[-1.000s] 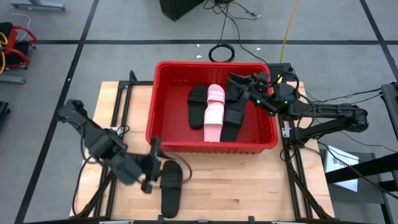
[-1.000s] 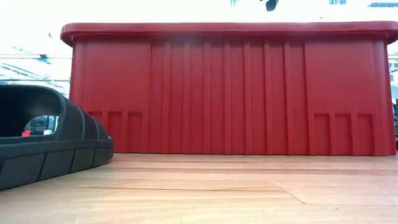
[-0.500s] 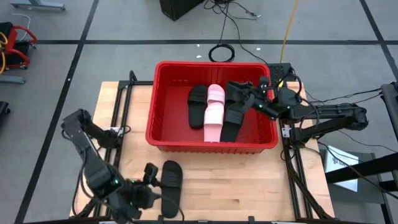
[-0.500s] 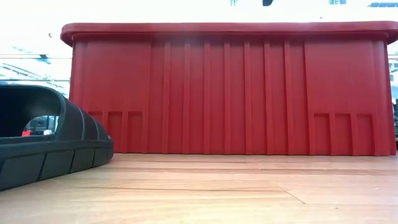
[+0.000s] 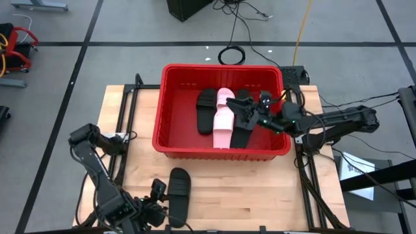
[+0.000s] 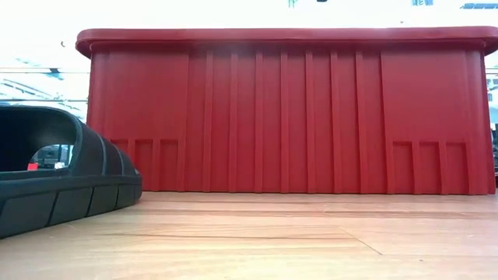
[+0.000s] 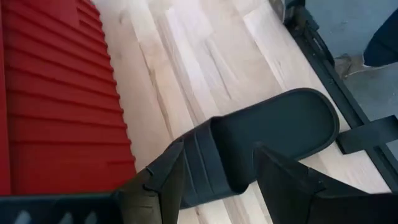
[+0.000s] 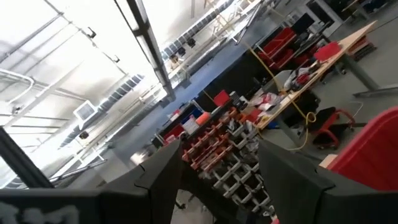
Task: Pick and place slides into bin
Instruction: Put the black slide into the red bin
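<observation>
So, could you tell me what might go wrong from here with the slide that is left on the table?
1. The left tool, open, straddles the black rubber slide sandal at its wide strap; closing off-centre could let it tip or slip out.
2. That sandal lies near the wooden table's front edge, so a nudge might push it off.
3. The right tool, open, hangs over the large red plastic crate, where both arms could meet at the drop.

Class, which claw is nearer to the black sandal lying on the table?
Left. The left claw sits right beside the black sandal; the right claw is over the red bin.
</observation>
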You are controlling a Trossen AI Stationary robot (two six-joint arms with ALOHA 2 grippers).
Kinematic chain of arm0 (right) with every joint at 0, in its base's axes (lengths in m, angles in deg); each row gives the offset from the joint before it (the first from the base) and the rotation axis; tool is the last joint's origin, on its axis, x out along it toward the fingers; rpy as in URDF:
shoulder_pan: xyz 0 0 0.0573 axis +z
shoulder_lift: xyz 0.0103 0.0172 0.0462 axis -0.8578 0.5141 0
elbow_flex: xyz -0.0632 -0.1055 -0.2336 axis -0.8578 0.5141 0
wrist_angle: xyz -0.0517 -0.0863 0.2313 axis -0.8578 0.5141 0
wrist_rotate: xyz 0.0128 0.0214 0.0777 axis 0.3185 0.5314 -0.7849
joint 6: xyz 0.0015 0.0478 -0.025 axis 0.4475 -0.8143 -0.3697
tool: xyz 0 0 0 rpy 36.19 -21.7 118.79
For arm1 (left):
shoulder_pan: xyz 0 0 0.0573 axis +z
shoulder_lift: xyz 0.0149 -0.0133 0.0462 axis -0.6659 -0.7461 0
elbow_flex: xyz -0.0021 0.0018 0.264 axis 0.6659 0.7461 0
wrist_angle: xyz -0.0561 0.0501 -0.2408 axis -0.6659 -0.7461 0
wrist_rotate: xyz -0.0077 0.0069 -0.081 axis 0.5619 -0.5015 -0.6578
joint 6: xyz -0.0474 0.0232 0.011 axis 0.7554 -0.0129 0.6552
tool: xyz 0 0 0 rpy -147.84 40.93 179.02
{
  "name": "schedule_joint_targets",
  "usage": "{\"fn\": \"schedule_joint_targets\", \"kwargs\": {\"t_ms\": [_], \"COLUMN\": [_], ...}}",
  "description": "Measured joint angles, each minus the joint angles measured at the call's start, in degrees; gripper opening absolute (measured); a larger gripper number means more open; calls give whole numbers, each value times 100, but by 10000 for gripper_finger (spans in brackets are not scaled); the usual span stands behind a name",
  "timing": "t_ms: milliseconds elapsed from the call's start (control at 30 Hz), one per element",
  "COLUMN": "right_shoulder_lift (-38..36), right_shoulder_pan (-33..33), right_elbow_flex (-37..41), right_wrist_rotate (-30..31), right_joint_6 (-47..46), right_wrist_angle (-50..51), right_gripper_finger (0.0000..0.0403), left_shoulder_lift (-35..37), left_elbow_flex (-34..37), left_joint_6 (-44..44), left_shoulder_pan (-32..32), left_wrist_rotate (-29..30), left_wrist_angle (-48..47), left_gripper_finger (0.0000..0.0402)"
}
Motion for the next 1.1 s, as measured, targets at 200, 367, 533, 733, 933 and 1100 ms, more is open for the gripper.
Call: {"fn": "schedule_joint_targets", "kwargs": {"t_ms": [200,367,533,733,933,1100], "right_shoulder_lift": [442,726,974,1106,1104,1104], "right_shoulder_pan": [44,74,243,383,374,374], "right_elbow_flex": [0,1,2,2,2,2], "right_wrist_rotate": [-4,-12,-15,-10,-7,-7], "right_joint_6": [-364,-675,-589,-412,-427,-426], "right_wrist_angle": [-341,-542,-1411,-2035,-2037,-2033], "right_gripper_finger": [201,201,201,201,201,201], "left_shoulder_lift": [53,49,51,49,49,49], "left_elbow_flex": [-2,-2,298,984,1574,1978], "left_joint_6": [-74,-35,433,887,890,909], "left_shoulder_pan": [0,-16,-32,-68,-54,98], "left_wrist_rotate": [-52,-72,36,-9,-29,-30], "left_wrist_angle": [-106,2,31,299,1188,1679], "left_gripper_finger": [184,184,184,184,184,184]}}
